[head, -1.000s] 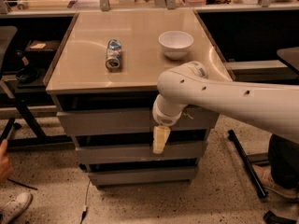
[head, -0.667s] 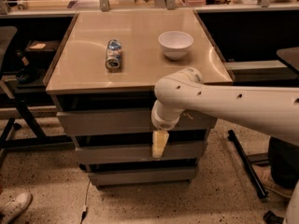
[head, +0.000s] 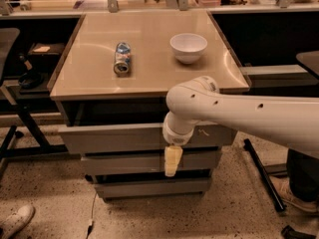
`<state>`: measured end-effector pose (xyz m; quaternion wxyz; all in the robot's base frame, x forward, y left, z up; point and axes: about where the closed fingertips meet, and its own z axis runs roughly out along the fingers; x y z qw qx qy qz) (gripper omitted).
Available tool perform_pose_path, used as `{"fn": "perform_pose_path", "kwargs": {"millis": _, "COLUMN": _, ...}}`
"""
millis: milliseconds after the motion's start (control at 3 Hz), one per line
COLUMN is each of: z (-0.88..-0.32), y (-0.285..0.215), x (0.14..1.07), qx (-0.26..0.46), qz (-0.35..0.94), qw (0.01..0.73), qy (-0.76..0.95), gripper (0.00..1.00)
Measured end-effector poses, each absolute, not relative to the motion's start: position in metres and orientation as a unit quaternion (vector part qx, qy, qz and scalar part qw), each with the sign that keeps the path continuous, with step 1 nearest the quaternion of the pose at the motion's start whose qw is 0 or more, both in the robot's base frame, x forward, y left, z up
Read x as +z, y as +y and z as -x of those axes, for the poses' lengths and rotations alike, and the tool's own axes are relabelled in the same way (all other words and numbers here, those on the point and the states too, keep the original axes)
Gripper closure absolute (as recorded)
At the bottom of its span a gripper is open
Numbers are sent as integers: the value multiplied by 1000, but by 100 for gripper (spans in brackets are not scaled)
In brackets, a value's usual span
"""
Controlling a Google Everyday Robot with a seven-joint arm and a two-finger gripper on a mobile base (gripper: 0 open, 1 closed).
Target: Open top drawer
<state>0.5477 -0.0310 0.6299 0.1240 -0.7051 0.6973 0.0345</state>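
Note:
The top drawer is the widest grey front under the beige table top, with pale scratch marks near its right end. It stands a little out from the cabinet, with a dark gap above it. My gripper hangs pale yellow from the white arm, which comes in from the right. It sits in front of the drawer's lower edge, right of the middle, and reaches down over the second drawer.
A can lies on its side on the table top, and a white bowl stands to its right. A third, lowest drawer sits below. A chair base stands at the left, a dark stand leg at the right, and a shoe at the bottom left.
The top drawer has slid out toward the camera. My gripper has moved the same way and now sits lower in the picture. The can and bowl have not moved.

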Motion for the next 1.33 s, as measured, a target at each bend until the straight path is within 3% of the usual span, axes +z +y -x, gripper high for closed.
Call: {"fn": "perform_pose_path", "kwargs": {"millis": 1333, "z": -473, "y": -60, "x": 644, "qx": 99, "qz": 719, "qw": 95, "qy": 681, "gripper": 0}}
